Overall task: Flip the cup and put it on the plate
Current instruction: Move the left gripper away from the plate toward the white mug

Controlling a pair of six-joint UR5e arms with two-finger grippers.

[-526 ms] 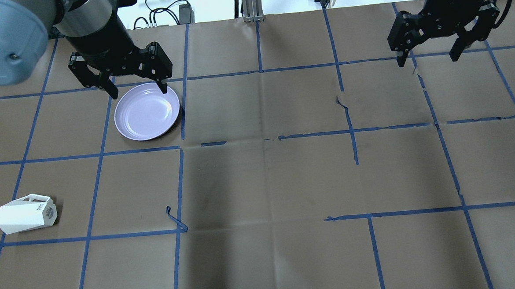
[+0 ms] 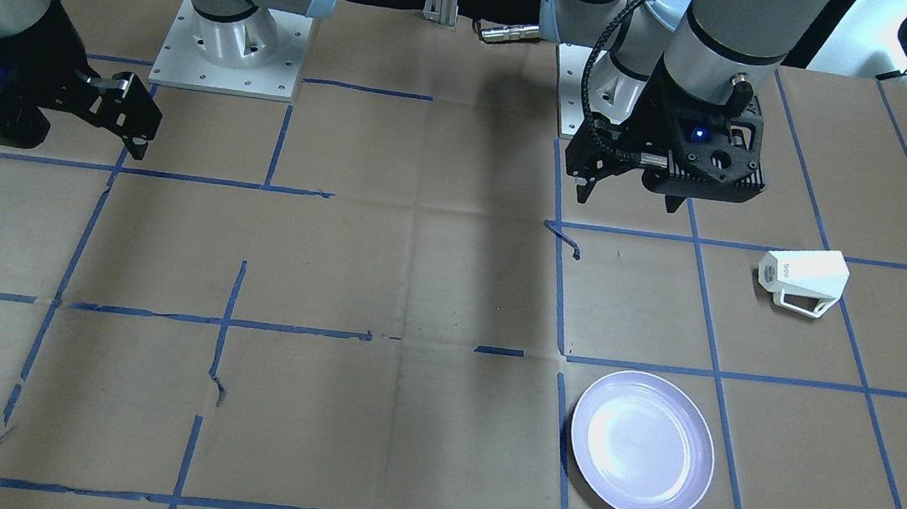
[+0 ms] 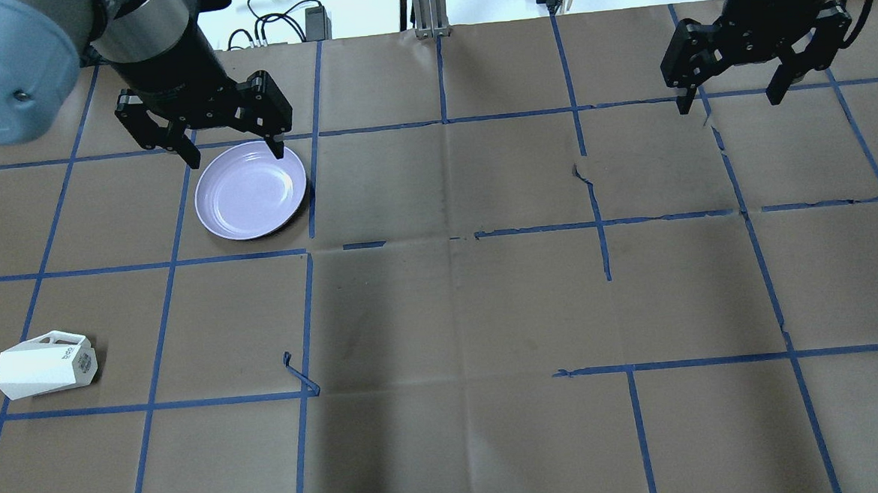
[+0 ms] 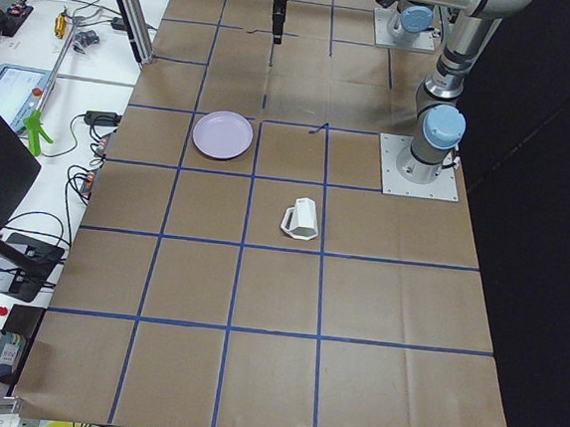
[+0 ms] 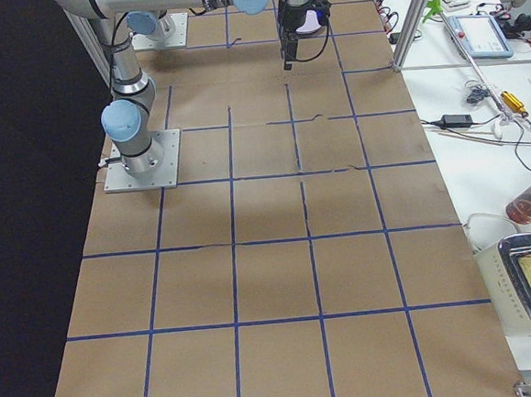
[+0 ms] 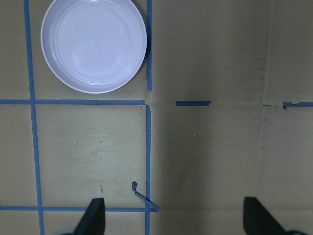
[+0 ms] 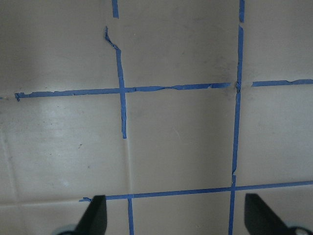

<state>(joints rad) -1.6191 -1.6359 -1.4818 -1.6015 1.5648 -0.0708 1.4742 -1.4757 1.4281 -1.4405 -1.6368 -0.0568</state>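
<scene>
The cup (image 3: 45,366) lies on its side on the table (image 3: 487,311), in a taped square on the robot's left, on the side nearer to the robot. Its narrow base, with small lettering beside it, points toward the middle of the table, and its wide mouth points outward to the robot's left. The open handle (image 2: 800,304) lies on the side turned away from the robot. Nothing touches the cup.

The plate (image 3: 250,190) sits flat and right side up, with nothing in it. It is one row of squares farther from the robot than the cup and well apart from it. One edge of the plate lies just beside a line of blue tape.

The left gripper (image 3: 237,156) hangs high above the table and holds nothing. Its two fingers are spread wide. In the left wrist view the plate (image 6: 94,45) shows in the upper left corner, well ahead of the fingertips. Between the fingers, on the paper, lies a small curl of loose tape (image 6: 144,196).

The right gripper (image 3: 729,102) hangs above the robot's right side of the table, far from the cup and from the plate. Its fingers are also spread apart and hold nothing. The right wrist view shows below it only brown paper and blue tape lines.

Brown paper covers the whole table, and blue tape divides it into squares; in some places the tape is torn or broken.
</scene>
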